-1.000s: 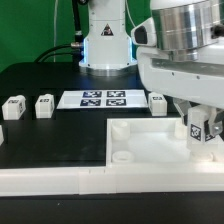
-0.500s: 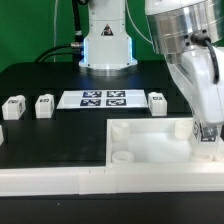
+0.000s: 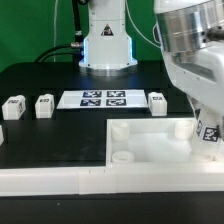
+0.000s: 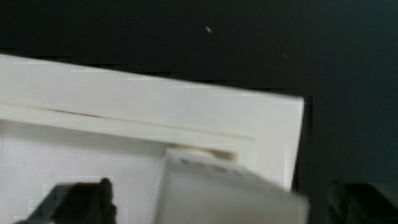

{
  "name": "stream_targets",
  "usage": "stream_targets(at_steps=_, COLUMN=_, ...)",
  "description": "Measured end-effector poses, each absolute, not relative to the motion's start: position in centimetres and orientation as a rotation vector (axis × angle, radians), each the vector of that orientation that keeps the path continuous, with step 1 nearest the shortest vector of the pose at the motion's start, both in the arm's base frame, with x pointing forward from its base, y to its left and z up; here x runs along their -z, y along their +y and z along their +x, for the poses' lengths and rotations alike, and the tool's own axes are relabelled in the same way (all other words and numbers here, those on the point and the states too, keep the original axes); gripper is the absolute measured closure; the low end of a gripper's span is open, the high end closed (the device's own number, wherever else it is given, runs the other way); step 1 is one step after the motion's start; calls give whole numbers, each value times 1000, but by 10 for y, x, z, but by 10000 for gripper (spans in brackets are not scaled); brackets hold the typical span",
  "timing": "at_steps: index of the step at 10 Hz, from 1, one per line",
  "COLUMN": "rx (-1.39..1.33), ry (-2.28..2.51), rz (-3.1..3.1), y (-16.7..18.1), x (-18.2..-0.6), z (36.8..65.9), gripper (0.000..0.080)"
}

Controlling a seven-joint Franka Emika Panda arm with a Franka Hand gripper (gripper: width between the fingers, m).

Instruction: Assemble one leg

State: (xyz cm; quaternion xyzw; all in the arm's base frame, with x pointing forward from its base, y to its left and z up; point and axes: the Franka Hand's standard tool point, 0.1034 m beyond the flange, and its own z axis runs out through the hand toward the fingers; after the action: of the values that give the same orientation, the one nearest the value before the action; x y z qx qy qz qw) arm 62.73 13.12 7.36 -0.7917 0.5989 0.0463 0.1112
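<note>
My gripper (image 3: 208, 128) is at the exterior view's right, open around a small white leg (image 3: 210, 135) whose black-and-white tag faces the camera, slightly tilted. The leg stands at the right near corner of the large white panel (image 3: 150, 140). In the wrist view the leg (image 4: 228, 185) shows as a blurred grey-white block between my dark fingers (image 4: 80, 203), at the panel's corner (image 4: 160, 110). Three more legs stand on the black table: two at the left (image 3: 12, 107) (image 3: 44, 104), one behind the panel (image 3: 158, 100).
The marker board (image 3: 104, 98) lies flat at the back middle. The arm's white base (image 3: 106, 45) stands behind it. A white rail (image 3: 50, 180) runs along the table's front edge. The panel has a round socket (image 3: 122, 157) at its near left corner.
My gripper has shifted to the exterior view's right and slightly down with the leg, and the wrist has turned, tilting the leg's tag.
</note>
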Motion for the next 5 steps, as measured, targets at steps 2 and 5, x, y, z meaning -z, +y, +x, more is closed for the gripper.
stream_targets(at_steps=2, rx=-97, ry=1493, rz=-2499, y=131, x=-73, z=627, gripper=154)
stream_targets(at_steps=5, rx=-22, ry=975, rz=-2776, y=126, x=-73, z=627, gripper=150)
